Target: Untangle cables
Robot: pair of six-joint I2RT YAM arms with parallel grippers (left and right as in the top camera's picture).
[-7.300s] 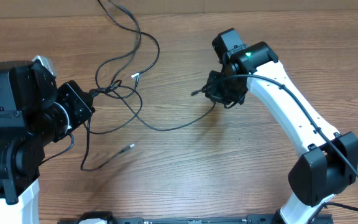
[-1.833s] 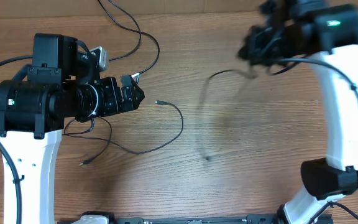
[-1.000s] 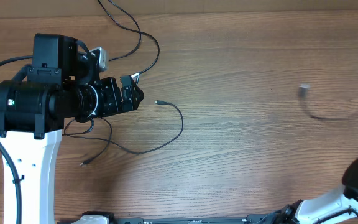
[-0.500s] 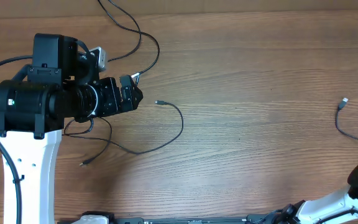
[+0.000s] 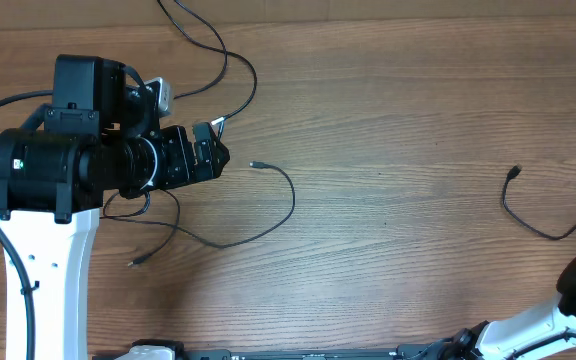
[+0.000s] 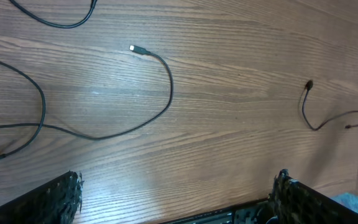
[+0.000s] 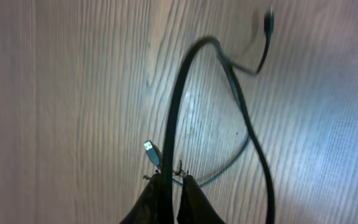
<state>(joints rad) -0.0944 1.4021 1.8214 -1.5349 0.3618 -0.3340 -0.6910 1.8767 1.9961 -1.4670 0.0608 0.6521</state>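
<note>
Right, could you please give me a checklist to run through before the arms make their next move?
1. Left gripper open and empty: ok.
2. Right gripper shut on the free cable: ok, though its view is blurred.
3. Free cable lying apart from the tangle: ok.
4. Tangle undone: not ok; cords cross beside the left arm.
5. Plug nearest the left gripper lying unobstructed: ok.
6. Cords under the left arm: cannot tell, hidden.
</note>
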